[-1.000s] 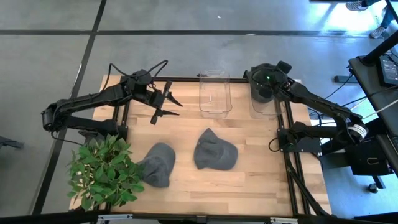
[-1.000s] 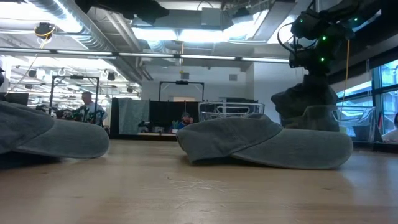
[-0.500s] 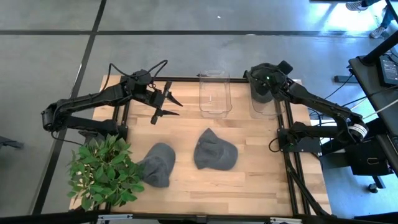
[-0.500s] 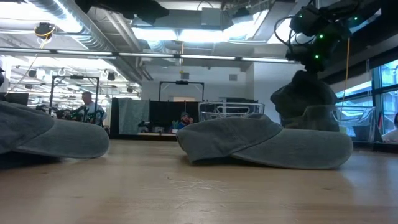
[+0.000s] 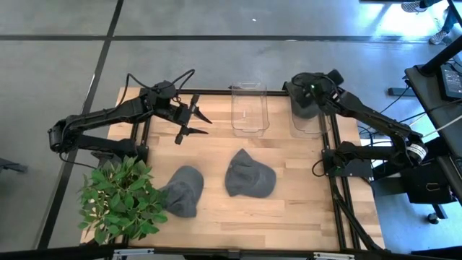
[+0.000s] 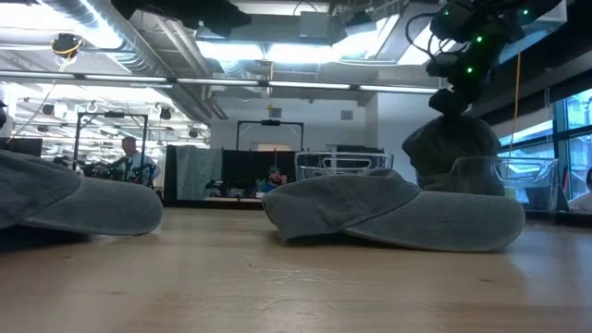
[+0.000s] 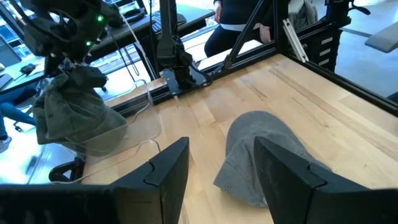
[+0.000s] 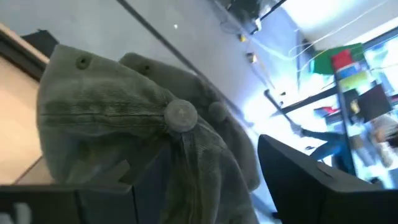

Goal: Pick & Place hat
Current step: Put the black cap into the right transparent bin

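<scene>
Two grey hats lie crown-up on the wooden table, one (image 5: 184, 189) near the plant and one (image 5: 249, 175) (image 6: 398, 213) (image 7: 267, 155) in the middle. An olive-grey hat (image 5: 303, 108) (image 6: 453, 148) (image 8: 106, 112) sits heaped in the clear right container (image 5: 317, 124) (image 7: 118, 134), with a second one (image 8: 217, 118) behind it. My right gripper (image 5: 307, 97) (image 6: 450, 100) (image 8: 199, 152) hovers open just above that heap, its fingers standing on either side of the crown button (image 8: 180, 115). My left gripper (image 5: 193, 120) (image 7: 221, 143) waits open over the table's far left part.
A second clear container (image 5: 250, 110) stands at the far edge, left of the filled one. A potted plant (image 5: 119, 198) covers the near left corner. Black frame rails run along both table sides. People stand in the room beyond.
My right gripper has moved up from the heaped hat in the right container. The hat has stayed in the container.
</scene>
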Tool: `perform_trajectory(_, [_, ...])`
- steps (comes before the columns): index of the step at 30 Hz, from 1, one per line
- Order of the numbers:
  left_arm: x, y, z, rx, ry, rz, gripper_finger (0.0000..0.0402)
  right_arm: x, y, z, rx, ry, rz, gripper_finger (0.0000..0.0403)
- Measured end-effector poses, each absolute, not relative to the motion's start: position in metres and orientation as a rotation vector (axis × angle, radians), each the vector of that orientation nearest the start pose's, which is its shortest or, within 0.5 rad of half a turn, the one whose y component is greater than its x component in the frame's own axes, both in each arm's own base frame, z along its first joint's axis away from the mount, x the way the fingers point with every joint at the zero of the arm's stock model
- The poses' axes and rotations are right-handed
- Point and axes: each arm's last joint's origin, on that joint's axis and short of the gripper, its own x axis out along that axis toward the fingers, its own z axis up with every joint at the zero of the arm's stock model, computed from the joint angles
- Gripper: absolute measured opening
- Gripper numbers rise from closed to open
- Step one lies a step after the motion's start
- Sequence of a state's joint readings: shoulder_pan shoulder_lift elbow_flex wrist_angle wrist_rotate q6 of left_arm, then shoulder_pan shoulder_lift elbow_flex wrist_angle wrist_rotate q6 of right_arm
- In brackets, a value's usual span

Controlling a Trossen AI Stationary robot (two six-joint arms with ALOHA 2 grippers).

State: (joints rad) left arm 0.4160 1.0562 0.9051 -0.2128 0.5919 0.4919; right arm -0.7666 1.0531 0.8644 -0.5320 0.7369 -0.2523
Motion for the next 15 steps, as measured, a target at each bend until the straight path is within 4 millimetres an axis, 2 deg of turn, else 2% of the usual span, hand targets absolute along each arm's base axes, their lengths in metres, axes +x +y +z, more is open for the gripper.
perform_trajectory(7, [0.2142,0.0770,0.3227,0.308,0.271,-0.248,0.0176,0.1308,-0.1535,0.2796,-0.135,1.054,-1.325,0.0229])
perform_trajectory(15, [0.2135,0.0767,0.3206,0.297,0.291,-0.252,0.0176,0.1319,-0.1528,0.2802,-0.096,1.012,-1.346,0.0229])
